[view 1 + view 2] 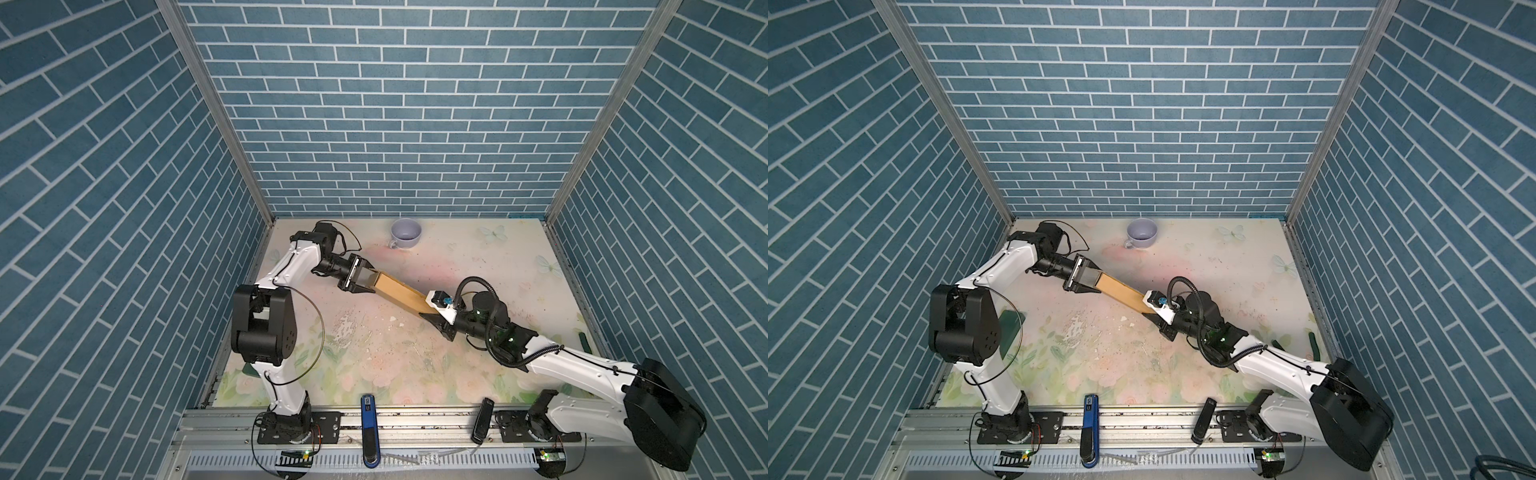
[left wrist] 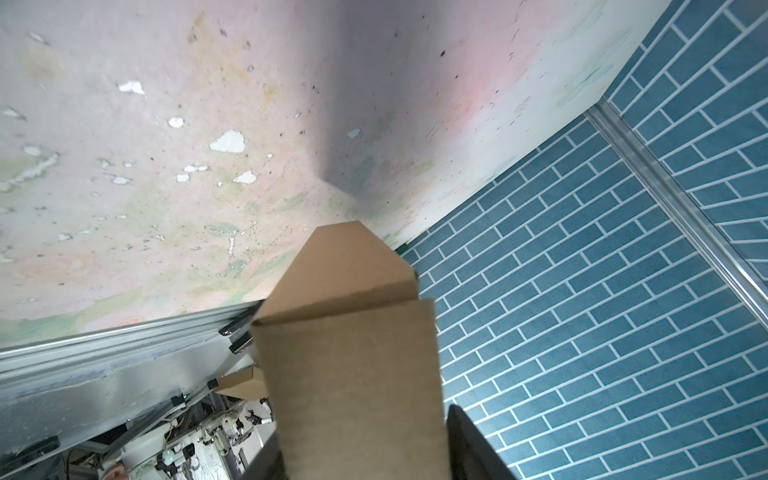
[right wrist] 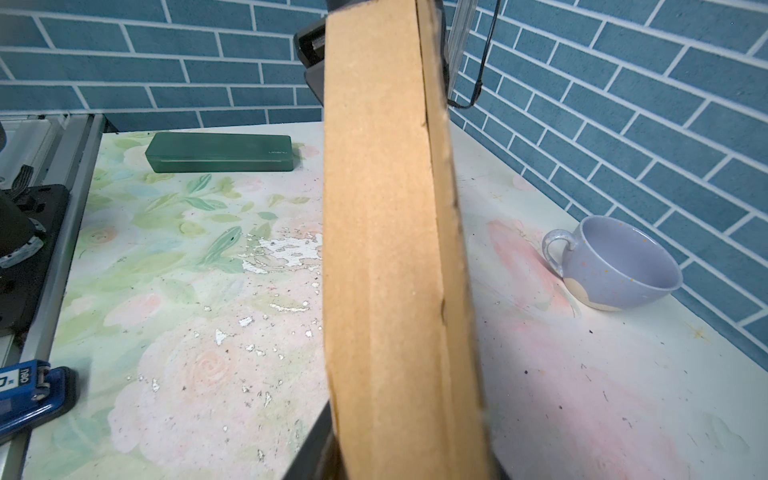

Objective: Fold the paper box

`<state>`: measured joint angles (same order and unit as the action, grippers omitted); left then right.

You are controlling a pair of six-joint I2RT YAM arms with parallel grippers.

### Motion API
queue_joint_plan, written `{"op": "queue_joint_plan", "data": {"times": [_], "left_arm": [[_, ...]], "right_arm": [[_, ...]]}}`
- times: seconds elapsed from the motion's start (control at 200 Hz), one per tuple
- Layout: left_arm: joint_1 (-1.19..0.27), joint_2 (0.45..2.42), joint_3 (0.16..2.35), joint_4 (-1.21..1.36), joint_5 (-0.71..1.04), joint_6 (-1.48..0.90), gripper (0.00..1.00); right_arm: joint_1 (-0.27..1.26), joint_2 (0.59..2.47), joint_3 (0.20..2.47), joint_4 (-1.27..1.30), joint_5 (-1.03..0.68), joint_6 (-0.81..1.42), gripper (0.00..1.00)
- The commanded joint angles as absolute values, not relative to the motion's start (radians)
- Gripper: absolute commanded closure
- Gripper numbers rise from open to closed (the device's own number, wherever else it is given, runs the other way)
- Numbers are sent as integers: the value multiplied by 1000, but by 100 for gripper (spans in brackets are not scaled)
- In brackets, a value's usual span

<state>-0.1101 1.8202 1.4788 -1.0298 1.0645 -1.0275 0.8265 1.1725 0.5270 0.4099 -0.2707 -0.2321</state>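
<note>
The paper box [image 1: 401, 293] [image 1: 1125, 291] is a long brown cardboard box, its left end flap not folded shut. It hangs edge-up above the table between my two grippers. The left gripper [image 1: 368, 282] [image 1: 1092, 280] stands around its far-left end. In the left wrist view the box [image 2: 353, 353] fills the space between the jaws of the left gripper [image 2: 363, 432], and a thin gap shows beside one dark finger [image 2: 469, 449]. The right gripper [image 1: 432, 309] [image 1: 1152, 309] is shut on the other end. In the right wrist view the box [image 3: 386, 249] rises from the right gripper [image 3: 405, 449].
A lilac mug [image 1: 406, 234] [image 3: 615, 266] stands near the back wall. A dark green case [image 1: 1011, 332] [image 3: 220, 151] lies at the left edge. A blue stapler [image 1: 369, 428] and a black device [image 1: 482, 419] rest on the front rail. Blue brick walls enclose the table.
</note>
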Motion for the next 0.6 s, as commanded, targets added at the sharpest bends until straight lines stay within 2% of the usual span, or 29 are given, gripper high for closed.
{"op": "queue_joint_plan", "data": {"times": [0.0, 0.23, 0.395, 0.515, 0.595], "left_arm": [[-38, 1852, 1545, -1105, 1004, -924, 46], [71, 1912, 1786, -1236, 791, -777, 51], [78, 1852, 1831, -1132, 641, -742, 57], [74, 1770, 1831, -1108, 466, -641, 58], [69, 1706, 1797, -1070, 426, -573, 60]], "right_arm": [[831, 1132, 507, 357, -266, -230, 65], [831, 1106, 556, 174, -259, -256, 65], [831, 1107, 604, 77, -286, -230, 65], [831, 1123, 652, -11, -291, -202, 65], [831, 1142, 692, -75, -312, -184, 66]]}}
